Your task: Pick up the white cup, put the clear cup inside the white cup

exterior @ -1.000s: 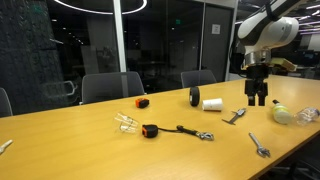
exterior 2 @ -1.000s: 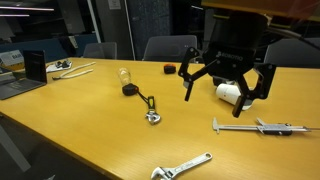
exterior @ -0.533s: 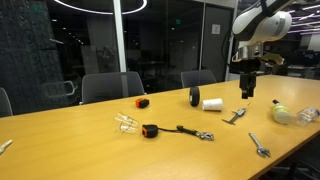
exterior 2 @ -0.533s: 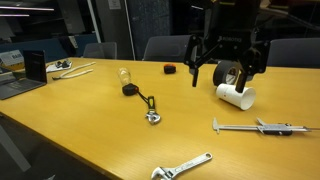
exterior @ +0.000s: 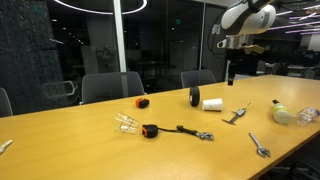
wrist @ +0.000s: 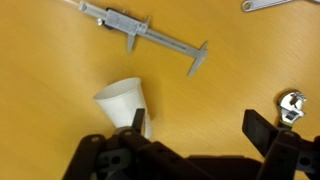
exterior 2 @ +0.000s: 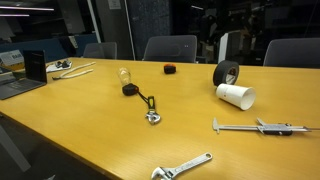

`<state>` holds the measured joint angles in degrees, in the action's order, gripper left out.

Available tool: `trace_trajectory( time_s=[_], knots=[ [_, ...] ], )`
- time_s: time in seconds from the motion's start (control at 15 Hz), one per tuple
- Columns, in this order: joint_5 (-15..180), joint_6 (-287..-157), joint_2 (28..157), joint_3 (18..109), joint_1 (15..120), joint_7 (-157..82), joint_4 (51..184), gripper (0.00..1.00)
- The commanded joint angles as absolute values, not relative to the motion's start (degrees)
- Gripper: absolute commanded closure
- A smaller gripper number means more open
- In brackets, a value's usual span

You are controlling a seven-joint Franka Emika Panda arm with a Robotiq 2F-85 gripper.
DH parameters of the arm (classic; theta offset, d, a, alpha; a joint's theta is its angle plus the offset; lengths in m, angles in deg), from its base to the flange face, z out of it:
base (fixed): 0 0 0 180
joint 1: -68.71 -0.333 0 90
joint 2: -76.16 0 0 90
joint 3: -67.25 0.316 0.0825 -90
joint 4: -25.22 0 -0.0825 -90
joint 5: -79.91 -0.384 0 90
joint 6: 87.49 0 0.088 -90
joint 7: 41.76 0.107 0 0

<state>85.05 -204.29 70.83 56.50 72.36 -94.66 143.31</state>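
Wide-open, empty gripper [wrist: 195,135] high over white cup [wrist: 122,102], lying on its side just beside black tape roll [exterior 2: 226,73]; clear cup [exterior 2: 125,76] well apart. Probably light, thin-walled, easily crushed: pinch gently across mid-body.

You are looking into a dim room. In both exterior views the glass wall [exterior: 160,50] at the far side is almost black, and in an exterior view a bright ring of light [exterior: 100,5] glares across its top. The table [exterior: 80,140] is lit warmly from above and carries a soft sheen; small things on it look coarse and slightly soft. In the wrist view the light is even, the white cup [wrist: 122,100] throws only a faint shadow, and the gripper [wrist: 195,125], nearest the lens, is a dark, blurred mass.
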Motion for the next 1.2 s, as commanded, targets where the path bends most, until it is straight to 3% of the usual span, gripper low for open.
trace_trajectory(
  time_s=[0.0, 0.33, 1.13],
  knots=[
    [82.14, -214.06, 79.18, 56.96, 73.18, -105.41, 138.01, 0.00],
    [68.70, -224.49, 91.16, 60.71, 76.62, -123.61, 132.71, 0.00],
    [71.58, -214.39, 105.30, 64.62, 83.32, -127.53, 117.73, 0.00]
  ],
)
